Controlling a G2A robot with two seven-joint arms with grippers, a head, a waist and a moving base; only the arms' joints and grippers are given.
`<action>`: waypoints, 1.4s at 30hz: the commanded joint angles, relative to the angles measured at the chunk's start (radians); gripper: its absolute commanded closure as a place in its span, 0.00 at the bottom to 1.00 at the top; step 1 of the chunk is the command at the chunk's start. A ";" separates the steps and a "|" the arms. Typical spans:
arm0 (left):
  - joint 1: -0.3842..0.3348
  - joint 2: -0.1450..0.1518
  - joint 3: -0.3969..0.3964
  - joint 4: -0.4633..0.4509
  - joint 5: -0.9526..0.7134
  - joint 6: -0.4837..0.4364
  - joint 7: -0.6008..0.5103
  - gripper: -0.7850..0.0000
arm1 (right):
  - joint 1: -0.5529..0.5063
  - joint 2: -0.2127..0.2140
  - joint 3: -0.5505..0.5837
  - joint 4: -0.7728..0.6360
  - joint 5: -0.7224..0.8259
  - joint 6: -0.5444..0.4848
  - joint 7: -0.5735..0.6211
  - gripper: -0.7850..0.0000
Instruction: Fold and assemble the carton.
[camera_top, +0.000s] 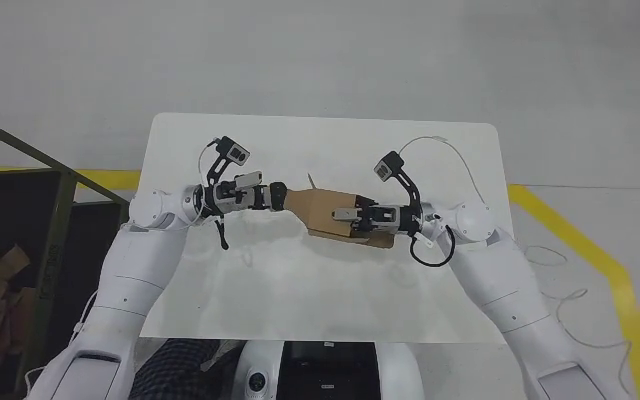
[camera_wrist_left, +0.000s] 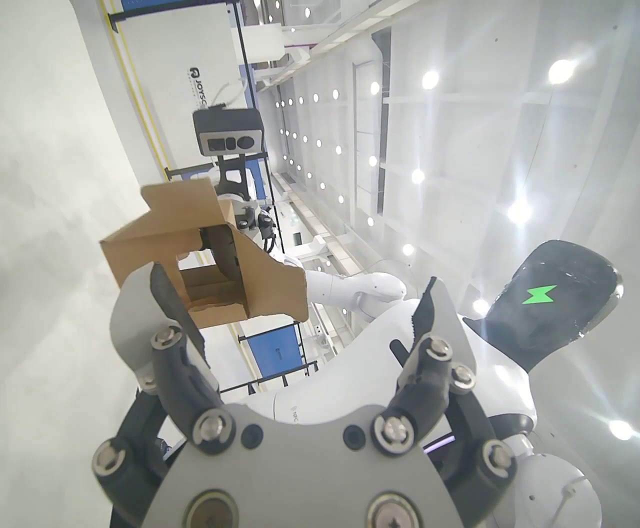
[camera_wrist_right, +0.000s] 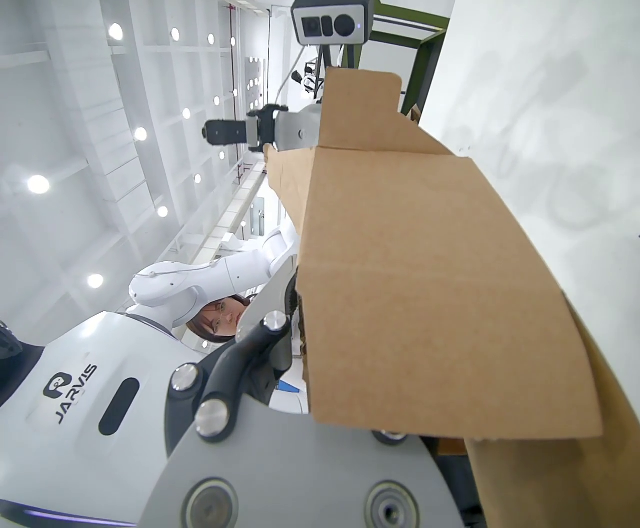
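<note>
Right tool (camera_top: 355, 214) is clamping carton (camera_top: 320, 205) at frame centre; left tool (camera_wrist_left: 294, 279) is gaping wide beside its open end. Likely risk: carton twisting in that one-sided grip if pushed.

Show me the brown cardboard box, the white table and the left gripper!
Brown cardboard carton (camera_top: 312, 207): top view, its upper panel.
White rectangular table (camera_top: 300, 300): top view, bare near edge.
Left gripper (camera_wrist_left: 291, 274): left wrist view, midway between its open jaws.

White glossy arms (camera_top: 140, 270), black cables (camera_top: 428, 255), grey screw-studded wrist plates (camera_wrist_left: 310, 475), dark fingers (camera_wrist_left: 165, 295).
</note>
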 joint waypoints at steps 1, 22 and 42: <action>-0.001 0.004 -0.018 0.010 0.002 0.000 0.004 0.00 | 0.004 0.001 -0.001 0.002 0.005 0.004 0.026 1.00; -0.090 -0.021 0.085 0.068 0.011 -0.012 0.005 0.00 | 0.044 -0.024 -0.108 0.019 0.064 0.012 0.163 1.00; -0.071 -0.025 0.094 0.057 -0.060 0.038 -0.077 0.00 | 0.043 -0.022 -0.069 0.065 0.048 0.008 0.060 1.00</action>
